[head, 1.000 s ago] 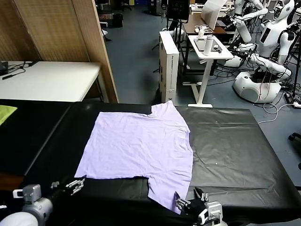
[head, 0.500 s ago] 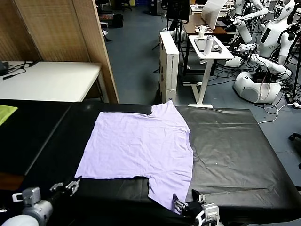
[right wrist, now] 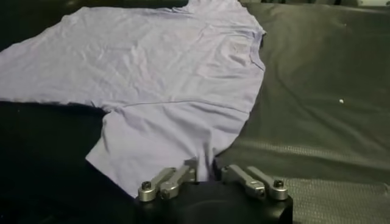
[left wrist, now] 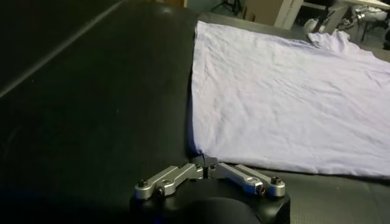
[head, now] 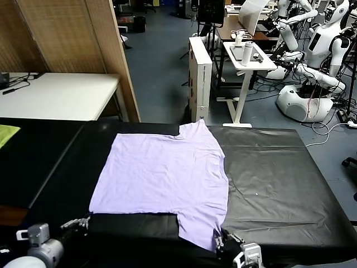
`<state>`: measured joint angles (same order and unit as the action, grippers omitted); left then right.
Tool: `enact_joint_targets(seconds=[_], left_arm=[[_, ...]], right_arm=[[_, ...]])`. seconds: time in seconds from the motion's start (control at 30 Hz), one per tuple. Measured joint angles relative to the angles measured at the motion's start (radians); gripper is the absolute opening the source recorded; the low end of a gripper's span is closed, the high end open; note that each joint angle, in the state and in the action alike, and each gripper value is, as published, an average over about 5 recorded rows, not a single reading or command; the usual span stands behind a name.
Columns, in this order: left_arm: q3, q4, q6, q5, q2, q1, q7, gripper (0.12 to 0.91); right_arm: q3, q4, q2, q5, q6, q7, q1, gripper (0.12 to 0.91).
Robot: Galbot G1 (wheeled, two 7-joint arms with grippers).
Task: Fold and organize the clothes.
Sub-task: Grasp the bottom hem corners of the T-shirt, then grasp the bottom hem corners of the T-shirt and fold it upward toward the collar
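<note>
The lavender T-shirt [head: 162, 173] lies flat and spread out on the black table [head: 279, 184], one sleeve toward the far edge and one toward me. My left gripper [head: 83, 222] is low at the shirt's near-left hem corner. In the left wrist view [left wrist: 204, 163] its fingers are closed together on that corner of the shirt [left wrist: 286, 103]. My right gripper [head: 222, 241] is at the tip of the near sleeve. In the right wrist view [right wrist: 204, 170] its fingers pinch a small fold of the sleeve edge [right wrist: 164, 146].
A yellow-green cloth [head: 6, 134] lies at the far left edge. Behind the table are a white table [head: 56, 95], a wooden screen [head: 72, 33], a white cabinet [head: 201, 72] and other robots [head: 312, 50]. Bare black tabletop lies right of the shirt.
Both grippers have stayed at about the same height. The left fingers have closed at the hem corner, and the right gripper has closed in on the sleeve tip. The shirt has barely shifted.
</note>
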<state>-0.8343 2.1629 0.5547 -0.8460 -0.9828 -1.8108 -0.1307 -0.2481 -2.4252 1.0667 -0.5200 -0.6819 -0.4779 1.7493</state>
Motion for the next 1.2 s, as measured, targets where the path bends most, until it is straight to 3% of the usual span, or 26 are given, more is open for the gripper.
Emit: enact_joint_targets(seconds=[0.2, 0.47, 0.8, 1.2], left_arm=[[-0.036, 0.038, -0.009, 0.000, 0.006, -0.065, -0.001, 0.148], [-0.071, 0.068, -0.035, 0.000, -0.019, -0.099, -0.003, 0.148], [-0.040, 0.073, -0.037, -0.016, -0.037, 0.004, -0.027, 0.148], [0.008, 0.042, -0.046, -0.014, -0.022, 0.142, -0.034, 0.148]], right_arm=[[-0.016, -0.034, -0.002, 0.001, 0.006, -0.001, 0.048, 0.138], [-0.037, -0.034, -0.014, -0.032, 0.085, 0.041, 0.018, 0.138], [-0.045, 0.014, -0.036, -0.105, 0.133, 0.076, -0.092, 0.138], [-0.013, 0.139, -0.034, -0.173, 0.128, 0.068, -0.326, 0.138]])
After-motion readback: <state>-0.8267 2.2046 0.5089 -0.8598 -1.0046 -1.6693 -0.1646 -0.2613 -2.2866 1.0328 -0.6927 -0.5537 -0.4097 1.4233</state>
